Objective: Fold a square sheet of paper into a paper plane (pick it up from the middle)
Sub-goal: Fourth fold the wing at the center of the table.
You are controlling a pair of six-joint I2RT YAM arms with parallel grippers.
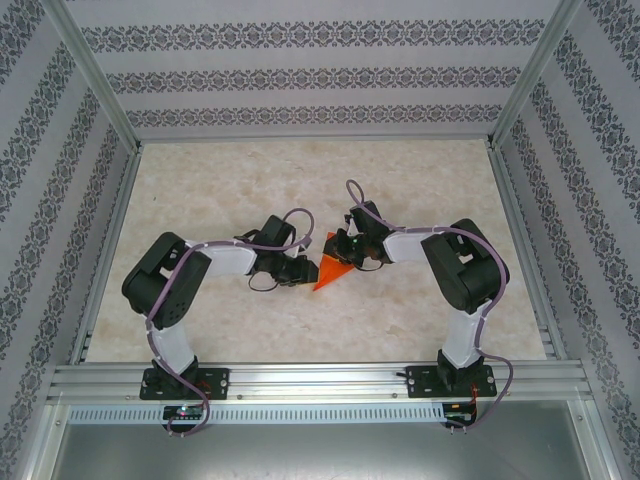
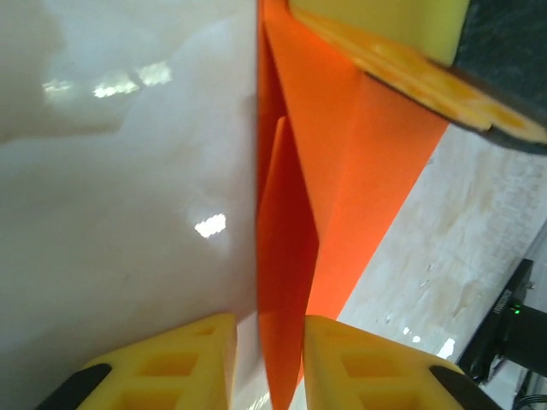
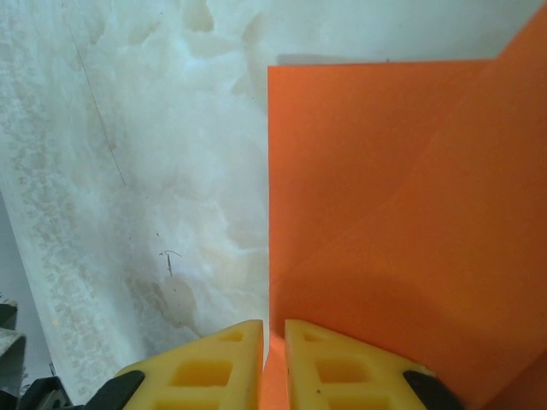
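Two matching arms. Left arm [image 1: 175,290] and right arm [image 1: 465,280]: rounded black joint housings, with smooth white shells on the links between them. A lilac-grey cable [image 1: 225,243] runs along each arm and bows out in a free loop near the wrist. Each arm stands on a flat black base plate [image 1: 185,382].

Left hand [image 2: 269,363]: two bright yellow fingers [image 2: 171,367], blocky, with moulded rectangular pockets and black inserts at the outer corners.

Right hand [image 3: 273,363]: the same yellow pocketed fingers. From the left wrist, its pad [image 2: 410,73] looks scuffed and mottled orange, on a black backing.

Right hand [image 3: 272,363] rests on the orange paper [image 3: 385,213]
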